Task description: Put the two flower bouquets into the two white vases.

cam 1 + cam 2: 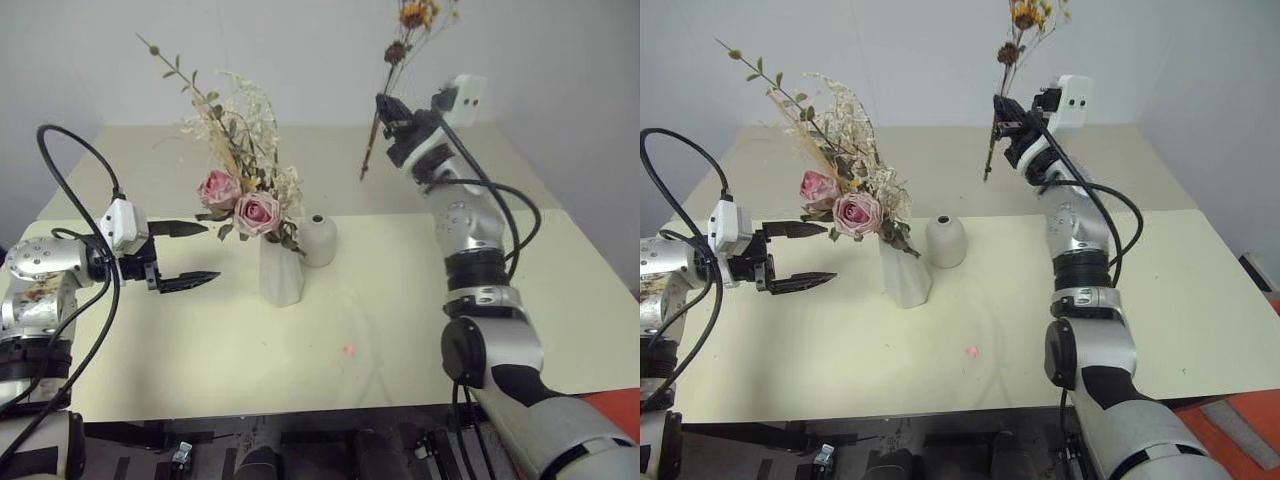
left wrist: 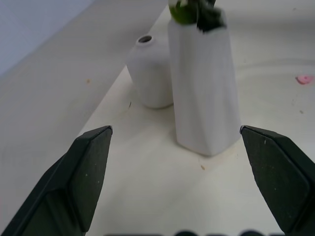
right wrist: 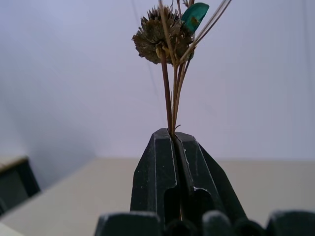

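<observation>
While the right gripper [image 1: 385,112] pinches the thin sprig [image 1: 398,60] aloft over the table's [image 1: 560,290] far edge, the wide-open left gripper [image 1: 200,252] faces the faceted vase [image 1: 281,270] holding roses [image 1: 245,205]; the round matte vase [image 1: 318,240] stands just behind it.

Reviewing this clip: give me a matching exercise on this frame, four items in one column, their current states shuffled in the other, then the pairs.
Items:
1. rose bouquet
2. thin sprig
3. round vase
4. left end effector

States:
A. empty, standing beside the tall vase
B. open, level with the tall vase
C. standing in the tall vase
D. clamped in the right end effector, raised above the table

Pairs: 1-C, 2-D, 3-A, 4-B
</observation>
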Robot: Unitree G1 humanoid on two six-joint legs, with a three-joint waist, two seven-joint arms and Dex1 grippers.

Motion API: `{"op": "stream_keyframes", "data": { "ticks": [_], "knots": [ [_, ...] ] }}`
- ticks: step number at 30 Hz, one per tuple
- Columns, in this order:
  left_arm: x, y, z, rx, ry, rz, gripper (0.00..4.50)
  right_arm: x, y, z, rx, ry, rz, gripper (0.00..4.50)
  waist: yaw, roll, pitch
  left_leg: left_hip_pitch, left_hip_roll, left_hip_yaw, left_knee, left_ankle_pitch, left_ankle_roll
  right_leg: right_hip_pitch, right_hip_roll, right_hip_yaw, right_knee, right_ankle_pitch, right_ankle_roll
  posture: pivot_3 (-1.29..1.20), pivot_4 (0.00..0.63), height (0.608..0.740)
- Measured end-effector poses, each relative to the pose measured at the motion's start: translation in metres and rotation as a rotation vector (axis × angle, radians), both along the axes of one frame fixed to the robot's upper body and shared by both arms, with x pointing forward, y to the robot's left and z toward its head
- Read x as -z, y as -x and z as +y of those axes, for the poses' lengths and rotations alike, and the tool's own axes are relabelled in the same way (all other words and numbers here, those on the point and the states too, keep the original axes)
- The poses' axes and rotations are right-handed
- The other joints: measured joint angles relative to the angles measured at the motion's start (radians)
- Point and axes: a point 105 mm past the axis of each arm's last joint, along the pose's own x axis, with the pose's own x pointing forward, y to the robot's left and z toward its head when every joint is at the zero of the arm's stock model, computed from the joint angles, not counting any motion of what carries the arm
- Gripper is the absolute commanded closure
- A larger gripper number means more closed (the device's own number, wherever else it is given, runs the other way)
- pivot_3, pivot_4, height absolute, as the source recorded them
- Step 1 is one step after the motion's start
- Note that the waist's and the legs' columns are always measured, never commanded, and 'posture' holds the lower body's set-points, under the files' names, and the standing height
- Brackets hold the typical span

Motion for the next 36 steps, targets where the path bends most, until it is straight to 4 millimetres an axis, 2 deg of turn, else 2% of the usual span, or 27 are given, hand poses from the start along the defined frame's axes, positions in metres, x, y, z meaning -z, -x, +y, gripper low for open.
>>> {"op": "stream_keyframes", "data": {
  "ticks": [5,11,17,25,32,36],
  "knots": [
    [-0.001,0.002,-0.005,0.001,0.013,0.007,0.00,-0.003,0.003,0.005,-0.051,-0.115,-0.003,4.46,0.000,0.000,0.000,0.001,0.000,0.000,0.000,0.000,0.000,0.000,0.001,0.000,0.001,0.000,0.000,0.00,0.150,0.740],
    [0.004,0.002,-0.002,-0.020,0.017,0.035,0.00,0.021,0.005,0.018,-0.086,-0.141,0.037,4.46,-0.005,0.001,0.000,0.001,0.000,0.000,0.000,0.000,0.000,0.000,0.001,0.001,0.001,0.000,0.000,0.00,0.150,0.740],
    [0.016,0.008,0.001,-0.044,0.014,0.076,0.00,0.031,0.002,0.024,-0.070,-0.158,0.031,4.46,-0.004,0.001,0.000,0.002,0.000,0.000,0.000,0.000,0.000,0.000,0.001,0.000,0.001,0.000,0.000,0.00,0.150,0.740],
    [0.014,0.022,0.013,-0.113,0.023,0.080,0.00,0.045,-0.001,0.037,-0.072,-0.150,0.055,4.46,-0.011,0.001,0.000,0.002,0.001,0.000,-0.001,0.000,0.000,0.000,0.001,0.001,0.001,0.000,0.000,0.00,0.150,0.740],
    [0.016,0.032,0.017,-0.147,0.030,0.094,0.00,0.051,0.000,0.047,-0.096,-0.138,0.072,4.46,-0.017,0.001,0.001,0.002,0.001,0.000,-0.001,0.000,0.000,0.000,0.000,0.001,0.001,0.000,0.000,0.00,0.150,0.740],
    [0.014,0.034,0.018,-0.157,0.042,0.089,0.00,0.062,0.001,0.054,-0.115,-0.131,0.092,4.46,-0.021,0.001,0.001,0.002,0.001,0.000,-0.001,0.000,0.000,0.000,0.000,0.001,0.001,0.000,0.000,0.00,0.150,0.740]
  ]
}}
